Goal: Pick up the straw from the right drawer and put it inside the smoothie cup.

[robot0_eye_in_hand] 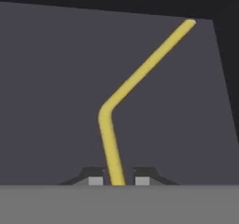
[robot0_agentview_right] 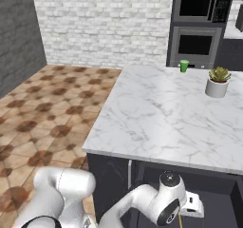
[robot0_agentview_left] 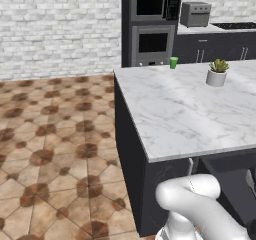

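A: Dark drawer (robot0_eye_in_hand: 56, 101) floor behind. Gripper (robot0_eye_in_hand: 118, 180)?
B: Narrow, fingertips (robot0_eye_in_hand: 95, 180) flanking the yellow bent straw (robot0_eye_in_hand: 140, 73), seemingly pinching it.
A: Smoothie cup (robot0_agentview_right: 184, 66)?
B: Far counter (robot0_agentview_right: 156, 118) edge. No readable writing.

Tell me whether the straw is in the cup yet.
Not yet. The straw is held above the dark drawer floor by the end effector; the cup stands on the counter.

worktop: white grey-veined marble slab (robot0_agentview_left: 170, 114), smooth, faint sheen | floor: brown and tan patterned tile (robot0_agentview_left: 50, 149), matt | wall: whitewashed brick (robot0_agentview_left: 60, 29), rough | ovens: brushed steel fronts with dark glass doors (robot0_agentview_left: 152, 43), glossy | straw: thin bent yellow plastic-looking stick (robot0_eye_in_hand: 112, 139), smooth, matt | drawer: dark grey flat inside (robot0_eye_in_hand: 56, 87), matt
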